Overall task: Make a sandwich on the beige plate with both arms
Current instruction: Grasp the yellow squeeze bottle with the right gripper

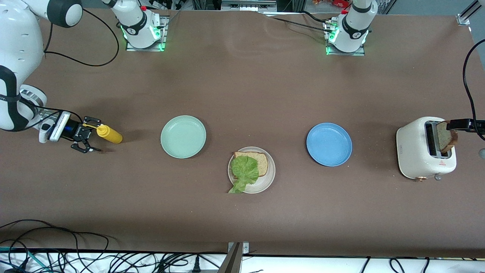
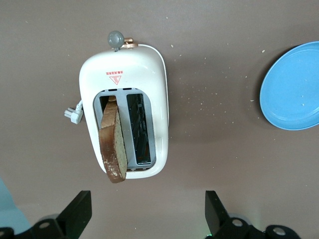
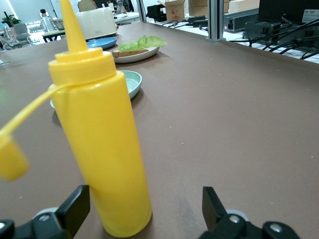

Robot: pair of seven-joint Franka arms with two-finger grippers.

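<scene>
Left wrist view shows our left tool [image 2: 144, 214] open over the speckled brown bread slice [image 2: 113, 144] leaning from the white toaster [image 2: 124, 107], so a skewed pinch may topple it, while our right tool [image 3: 142, 214] moves open toward the yellow squeeze bottle [image 3: 102, 149].

Green lettuce [image 1: 244, 170], speckled brown bread [image 1: 259, 162], beige plate [image 1: 265, 182]

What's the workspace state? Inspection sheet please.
Surface: brown table, crumbs near toaster.
Job's things: beige plate holds one bread slice with lettuce on it; second slice stands in the toaster.
Clutter: mint-green plate, blue plate, yellow squeeze bottle standing, cap off.
Grippers: right gripper open just short of bottle; left gripper open over toaster.
Cables: loose black cables along the table's front edge.
Surroundings: desks, chairs, cardboard boxes beyond the table.
</scene>
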